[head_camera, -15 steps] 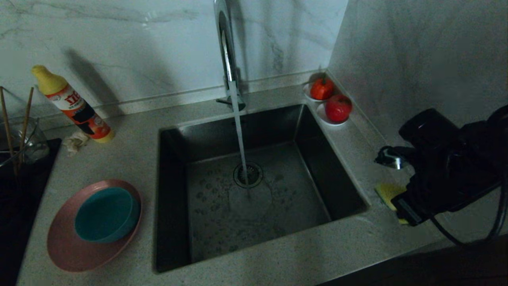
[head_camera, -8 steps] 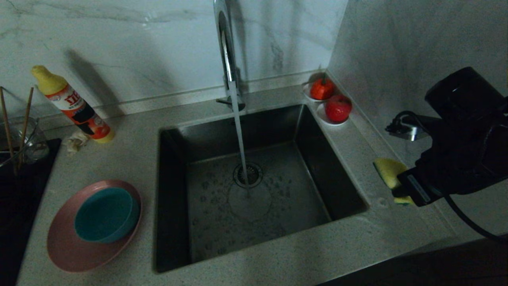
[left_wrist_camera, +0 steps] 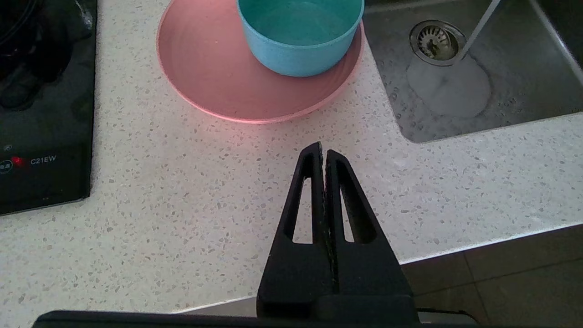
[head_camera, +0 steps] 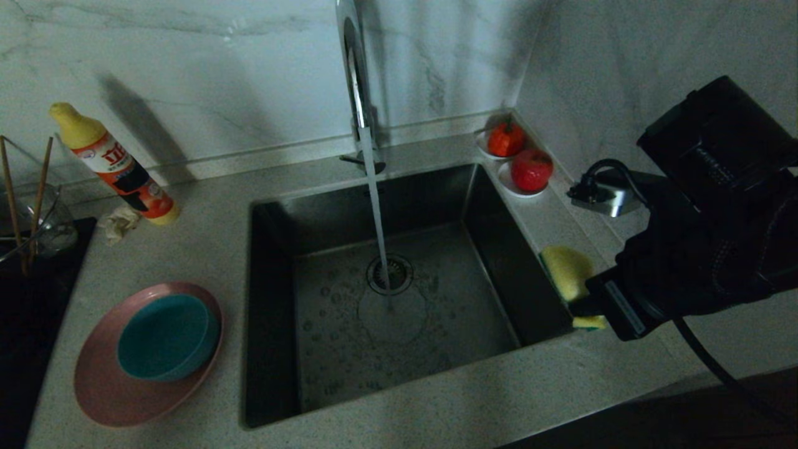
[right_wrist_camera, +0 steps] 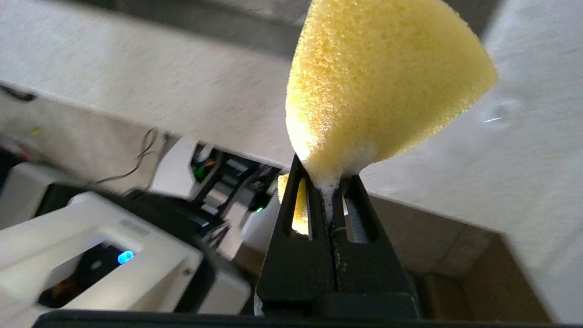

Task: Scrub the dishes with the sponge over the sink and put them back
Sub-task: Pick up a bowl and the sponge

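My right gripper [head_camera: 583,305] is shut on one end of the yellow sponge [head_camera: 566,271], held well above the sink's right rim. In the right wrist view the sponge [right_wrist_camera: 382,86] fans out from the pinched fingertips [right_wrist_camera: 325,175], with foam at the grip. The dark sink [head_camera: 461,324] has water running from the faucet [head_camera: 352,75] onto its drain. Left of the sink, the teal bowl [head_camera: 165,337] sits in the pink plate [head_camera: 106,386]. Two chopsticks [head_camera: 9,199] stand in a glass container at far left. My left gripper [left_wrist_camera: 322,150] hangs shut and empty over the counter near the plate [left_wrist_camera: 214,77] and bowl [left_wrist_camera: 300,41].
A yellow-capped detergent bottle [head_camera: 115,165] stands in front of the back wall, with a crumpled scrap [head_camera: 118,221] beside it. Two red fruits on white saucers [head_camera: 530,168] sit at the sink's back right corner. A black cooktop [left_wrist_camera: 41,114] lies left of the plate.
My right arm has lifted the sponge off the counter right of the sink and carried it left to the sink's right rim. The left arm has not moved.
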Robot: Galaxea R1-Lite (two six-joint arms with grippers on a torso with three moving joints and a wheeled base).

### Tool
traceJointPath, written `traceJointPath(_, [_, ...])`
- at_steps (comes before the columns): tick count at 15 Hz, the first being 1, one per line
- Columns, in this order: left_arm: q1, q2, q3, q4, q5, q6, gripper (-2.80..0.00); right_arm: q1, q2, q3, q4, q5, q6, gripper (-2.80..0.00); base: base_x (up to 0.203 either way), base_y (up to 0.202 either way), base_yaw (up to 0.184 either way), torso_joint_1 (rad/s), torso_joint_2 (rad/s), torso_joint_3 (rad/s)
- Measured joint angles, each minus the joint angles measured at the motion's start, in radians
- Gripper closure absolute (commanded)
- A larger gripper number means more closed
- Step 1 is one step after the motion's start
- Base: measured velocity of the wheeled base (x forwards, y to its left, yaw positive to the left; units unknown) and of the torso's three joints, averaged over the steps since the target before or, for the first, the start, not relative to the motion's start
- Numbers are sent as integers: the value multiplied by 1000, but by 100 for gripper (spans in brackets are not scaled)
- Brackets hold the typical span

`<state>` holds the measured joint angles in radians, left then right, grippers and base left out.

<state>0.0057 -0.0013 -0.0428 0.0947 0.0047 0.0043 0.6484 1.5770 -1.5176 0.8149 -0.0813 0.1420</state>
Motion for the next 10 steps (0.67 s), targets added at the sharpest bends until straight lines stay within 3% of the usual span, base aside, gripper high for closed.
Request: traceJointPath(10, [0, 0, 0, 0, -1, 1, 0, 75, 26, 48, -10, 78, 68, 0, 0, 0, 0, 0, 0, 0])
